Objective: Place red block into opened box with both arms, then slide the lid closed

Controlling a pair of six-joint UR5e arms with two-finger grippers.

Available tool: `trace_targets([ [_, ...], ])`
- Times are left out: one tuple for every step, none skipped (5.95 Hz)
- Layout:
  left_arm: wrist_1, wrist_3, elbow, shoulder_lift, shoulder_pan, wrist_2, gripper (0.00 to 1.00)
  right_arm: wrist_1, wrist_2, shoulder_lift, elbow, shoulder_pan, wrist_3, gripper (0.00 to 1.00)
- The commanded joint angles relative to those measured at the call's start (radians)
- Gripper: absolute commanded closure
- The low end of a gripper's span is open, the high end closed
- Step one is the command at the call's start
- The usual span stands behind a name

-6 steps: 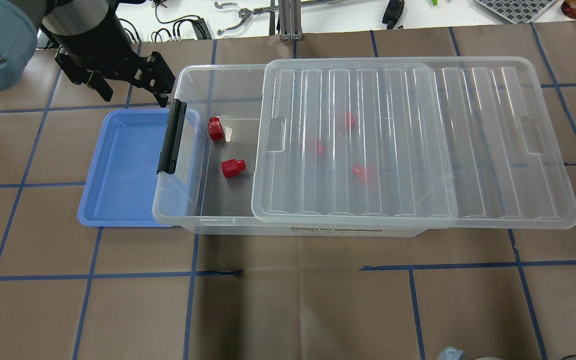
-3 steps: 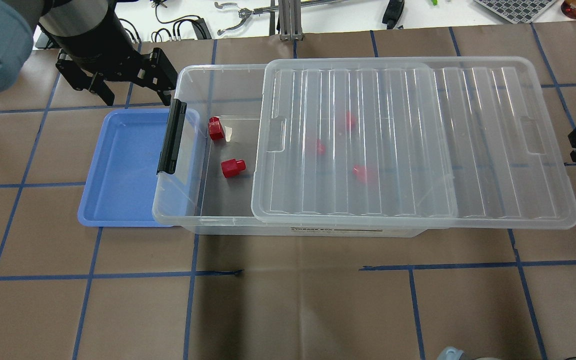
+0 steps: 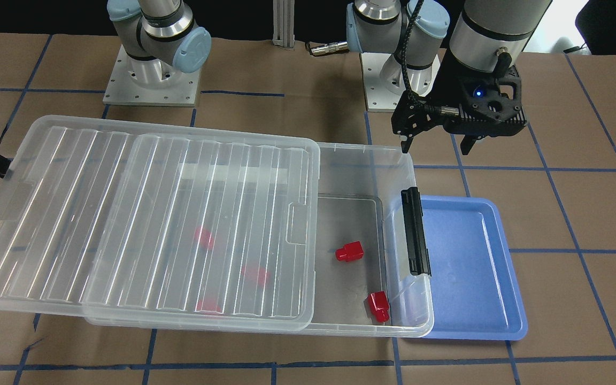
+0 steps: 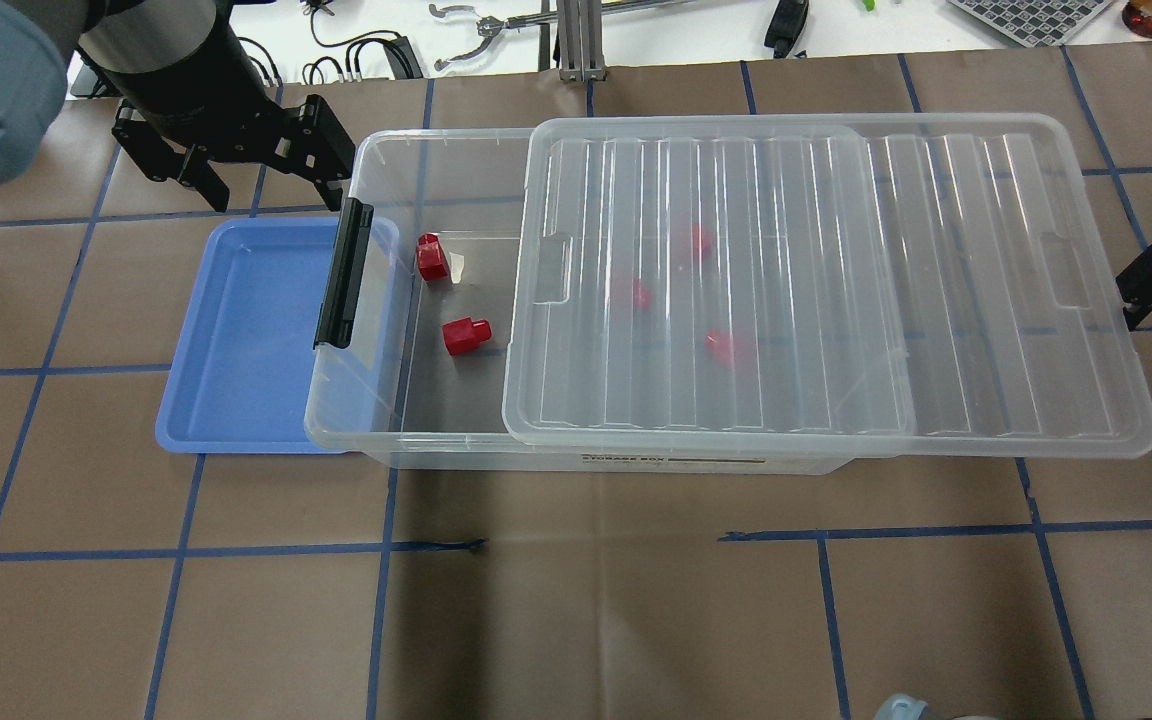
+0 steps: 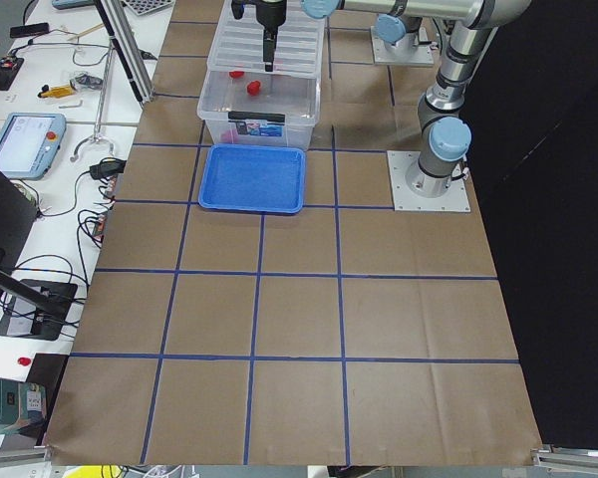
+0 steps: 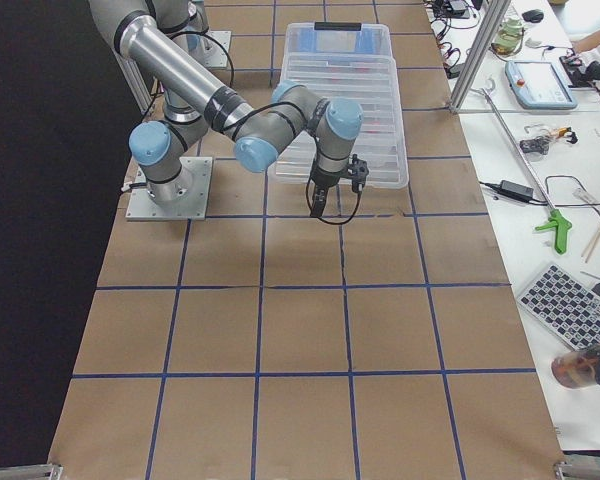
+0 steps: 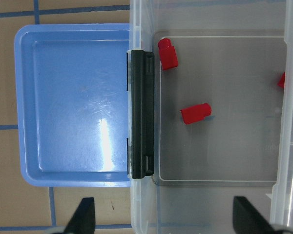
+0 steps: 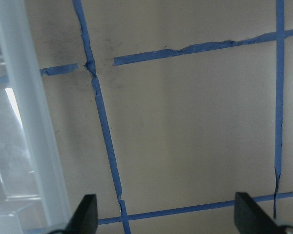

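The clear box lies across the table with its black latch bar at the left end. The ribbed lid sits shifted right, overhanging that end and leaving the left part uncovered. Two red blocks lie on the uncovered floor; others show blurred under the lid. My left gripper hovers open and empty behind the latch corner; its wrist view looks down on the blocks. My right gripper is open and empty beside the lid's right short edge.
An empty blue tray lies on the table, tucked under the box's latch end. Brown paper with blue tape lines covers the table. Tools and cables lie beyond the far edge.
My right gripper has moved left and a little nearer, up to the lid's right edge. My left gripper has stayed by the box's corner. The blocks and the lid have not moved.
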Motion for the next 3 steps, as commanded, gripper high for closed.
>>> trace_targets([
  [0.004,0.001,0.001,-0.001,0.000,0.000,0.02,0.004,0.035,-0.016,0.012,0.003,-0.005,0.00],
  [0.004,0.001,0.001,-0.001,0.000,0.000,0.02,0.004,0.059,-0.031,0.034,0.005,-0.005,0.00],
  [0.004,0.001,0.001,-0.001,0.000,0.000,0.02,0.004,0.061,-0.045,0.047,0.005,-0.005,0.00],
])
